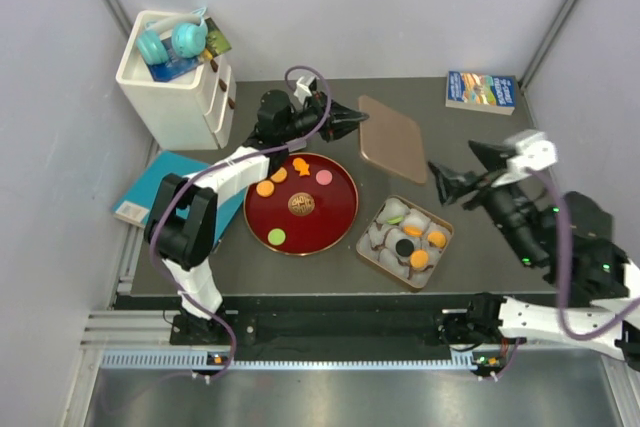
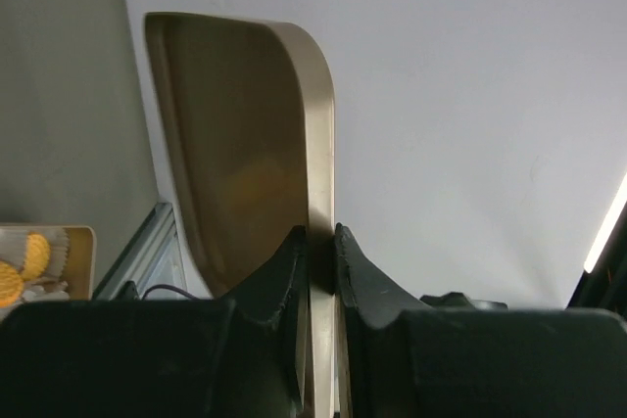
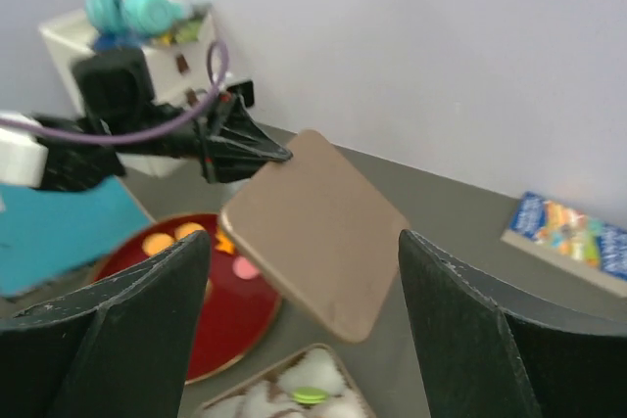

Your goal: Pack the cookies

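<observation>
Clamping the left gripper (image 2: 321, 237) tight on the thin rim of the tan lid (image 2: 245, 154), at one edge only, with the whole panel cantilevered out beyond the fingertips and tilted in the air. Risky hold: could pivot or slip out of so narrow a pinch on any quick wrist turn, then drop onto the things below. Just behind and beneath that grip, back toward the arm's base: red plate (image 1: 352, 209) with loose cookies (image 1: 265, 188), orange, pink, green, one brown at the middle, not yet packed. Out past the lid's free end, also back toward the arm bases: open tin (image 1: 447, 230), more cookies nested in white paper cups (image 1: 392, 212). Premature, by this judgement, to close the tin now, with the plate's share left out. Facing the lid's far edge: right gripper (image 1: 442, 179), spread wide, empty, aimed at the panel. Could strike the lid or knock it askew if brought in before lining up; could also sweep the paper cups if dropped low.
</observation>
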You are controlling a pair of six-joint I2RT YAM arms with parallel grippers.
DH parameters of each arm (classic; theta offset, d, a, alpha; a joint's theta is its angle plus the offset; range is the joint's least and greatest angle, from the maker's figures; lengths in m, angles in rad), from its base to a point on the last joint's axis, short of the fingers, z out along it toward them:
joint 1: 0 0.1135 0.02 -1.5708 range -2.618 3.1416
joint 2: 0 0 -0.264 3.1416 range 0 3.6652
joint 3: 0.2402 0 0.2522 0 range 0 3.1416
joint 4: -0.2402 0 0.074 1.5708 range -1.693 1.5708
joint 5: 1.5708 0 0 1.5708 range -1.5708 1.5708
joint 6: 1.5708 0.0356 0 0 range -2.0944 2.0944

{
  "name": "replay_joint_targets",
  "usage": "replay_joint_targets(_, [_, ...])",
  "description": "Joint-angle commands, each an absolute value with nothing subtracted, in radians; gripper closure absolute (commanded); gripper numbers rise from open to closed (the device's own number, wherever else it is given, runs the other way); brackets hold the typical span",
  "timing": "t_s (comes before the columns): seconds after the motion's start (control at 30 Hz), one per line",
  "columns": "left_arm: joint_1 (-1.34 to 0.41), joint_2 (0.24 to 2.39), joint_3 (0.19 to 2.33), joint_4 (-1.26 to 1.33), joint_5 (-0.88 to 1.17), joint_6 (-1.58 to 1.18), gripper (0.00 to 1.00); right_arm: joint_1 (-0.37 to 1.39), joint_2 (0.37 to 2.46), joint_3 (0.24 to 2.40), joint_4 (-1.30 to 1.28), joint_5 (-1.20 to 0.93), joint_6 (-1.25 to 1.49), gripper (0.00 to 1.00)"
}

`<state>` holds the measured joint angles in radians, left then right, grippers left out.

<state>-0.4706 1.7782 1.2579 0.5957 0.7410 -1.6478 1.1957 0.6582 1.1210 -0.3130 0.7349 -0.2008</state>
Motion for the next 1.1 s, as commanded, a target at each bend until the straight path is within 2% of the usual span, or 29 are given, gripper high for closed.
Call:
replay_joint_targets(0.0, [-0.433, 1.786, 1.29, 0.736, 0.741, -1.655, 1.0, 1.2, 0.565, 1.132, -0.425, 0.678, 0.095, 0.23])
replay_joint_targets(0.17, [-0.434, 1.781, 1.324, 0.661, 0.829, -1.562, 1.0, 1.2, 0.493, 1.131, -0.48, 0.77, 0.271, 0.23])
replay_joint_targets(0.4, [-0.469, 1.717, 1.184, 0.601, 1.027, -1.355, 1.0, 1.2, 0.509, 1.15, -0.589, 0.848, 0.417, 0.23])
replay_joint_targets(0.67, [-0.521, 1.637, 1.06, 0.534, 1.055, -1.051, 1.0, 1.2, 0.482, 1.103, -0.666, 0.946, 0.61, 0.23])
replay_joint_targets(0.8, [-0.572, 1.69, 1.075, 0.56, 1.107, -1.045, 1.0, 1.2, 0.462, 1.095, -0.696, 0.976, 0.653, 0.24])
replay_joint_targets(1.03, [-0.638, 1.77, 1.074, 0.88, 1.117, -1.303, 1.0, 1.201, 0.454, 1.08, -0.721, 0.982, 0.678, 0.24])
replay_joint_targets(1.07, [-0.644, 1.798, 1.068, 0.987, 1.118, -1.345, 1.0, 1.2, 0.456, 1.077, -0.722, 0.982, 0.68, 0.24])
